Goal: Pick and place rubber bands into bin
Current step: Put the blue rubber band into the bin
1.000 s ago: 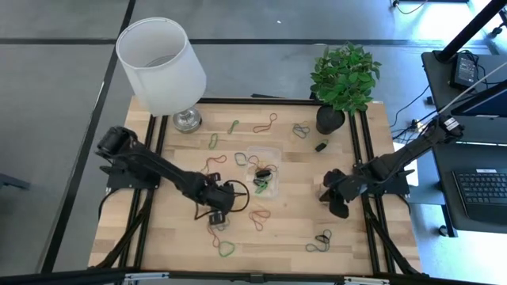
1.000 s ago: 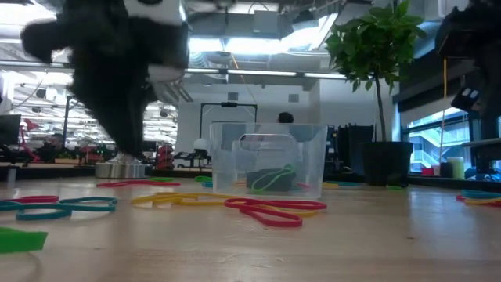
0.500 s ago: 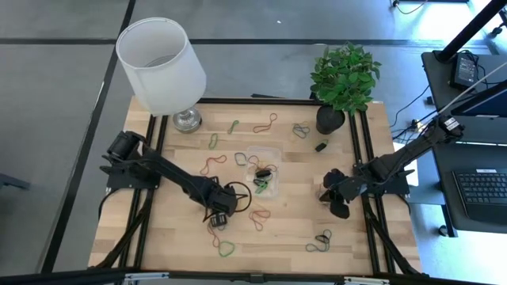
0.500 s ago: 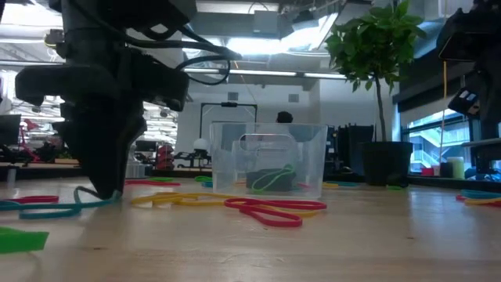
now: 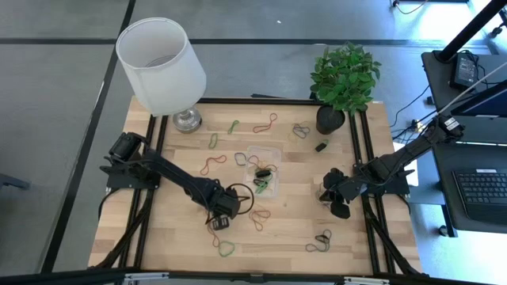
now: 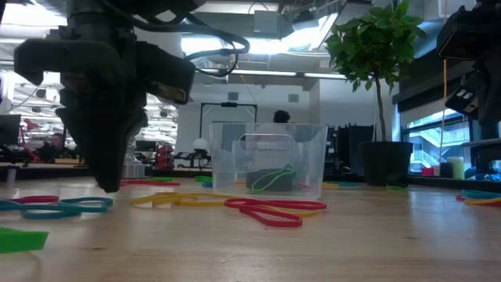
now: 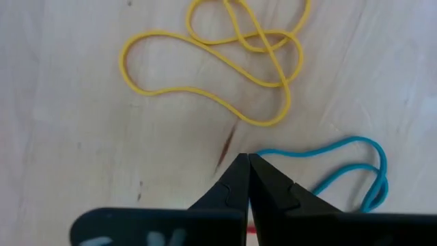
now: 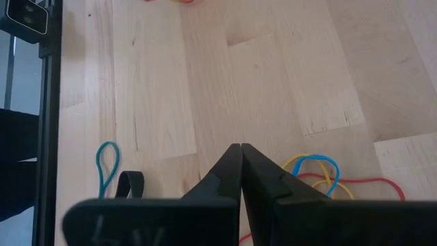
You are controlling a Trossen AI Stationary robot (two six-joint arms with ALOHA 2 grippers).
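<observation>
Coloured rubber bands lie scattered over the wooden table (image 5: 174,237). The clear bin (image 5: 264,166) (image 6: 270,160) stands at the middle with a green and a dark band inside. My left gripper (image 5: 220,223) (image 7: 248,157) points down at the table, near-left of the bin, shut at the end of a blue rubber band (image 7: 355,160) (image 6: 78,205). A yellow band (image 7: 225,55) lies just beyond it. My right gripper (image 5: 339,207) (image 8: 240,147) hangs shut over bare wood right of the bin, holding nothing. My left gripper comes from above, pointing steeply down. Its shut fingertips (image 7: 263,171) meet the blue band's end (image 7: 268,152), and the fingers themselves hide the pinch. The rest of the band lies slack on the table.
A white lamp (image 5: 162,63) stands at the far left and a potted plant (image 5: 341,79) at the far right, with a small black clip (image 5: 321,146) near the pot. Red and yellow bands (image 6: 270,210) lie in front of the bin. More bands (image 5: 321,240) lie near the front right.
My left gripper has come down to the table and shifted a little toward the near edge, its tips now standing at the blue band.
</observation>
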